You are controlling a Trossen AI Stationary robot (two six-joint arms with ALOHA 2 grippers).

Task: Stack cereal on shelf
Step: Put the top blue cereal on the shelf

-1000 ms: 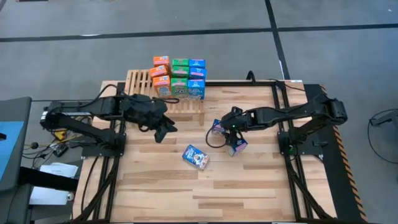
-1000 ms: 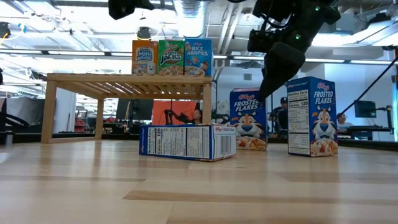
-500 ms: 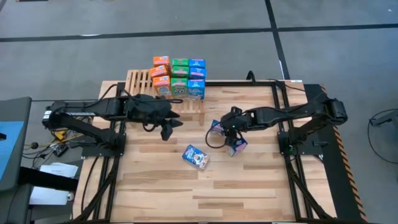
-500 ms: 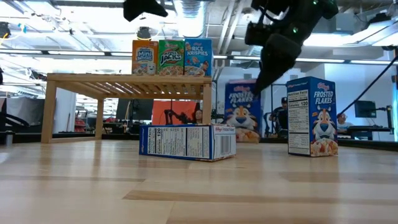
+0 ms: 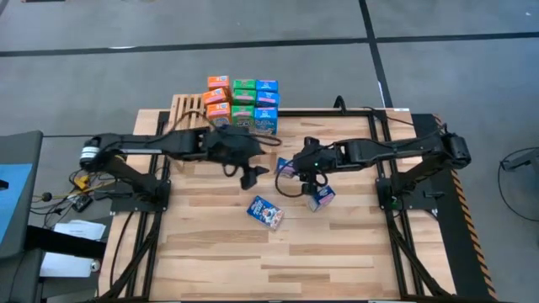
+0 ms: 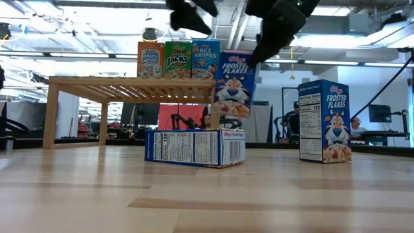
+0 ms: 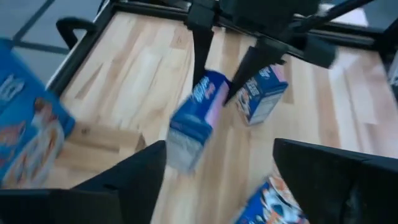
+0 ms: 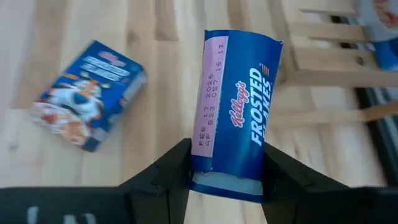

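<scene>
My right gripper [image 5: 296, 167] is shut on a blue Frosted Flakes cereal box [image 6: 233, 84], which hangs in the air over the table's middle. My left gripper [image 5: 253, 174] stands open just left of that box, with nothing between its fingers [image 7: 124, 186]. A second blue box [image 6: 325, 121] stands upright on its bottom end on the table. A third [image 6: 194, 147] lies flat on the table. The wooden shelf [image 6: 132, 84] at the far side carries stacked orange, green and blue boxes [image 5: 244, 105]. My right gripper pinches the box's top end [image 8: 227, 168] between its two fingers [image 8: 168, 174], one on each of two opposite faces. The fingers slant down onto it from the table's right. The box hangs below them, nearly upright, clear of the table.
The lying box [image 5: 264, 212] is nearer the front edge, the standing one [image 5: 322, 195] to the right of the held box. Black frame rails [image 5: 383, 151] run along both sides of the plank tabletop. The shelf's left part [image 5: 189, 109] shows bare slats.
My right gripper has shut on the standing box and lifted it off the table, carrying it up and a little toward the shelf. My left gripper has swung toward the table's right, close to the lifted box, and rolled at the wrist.
</scene>
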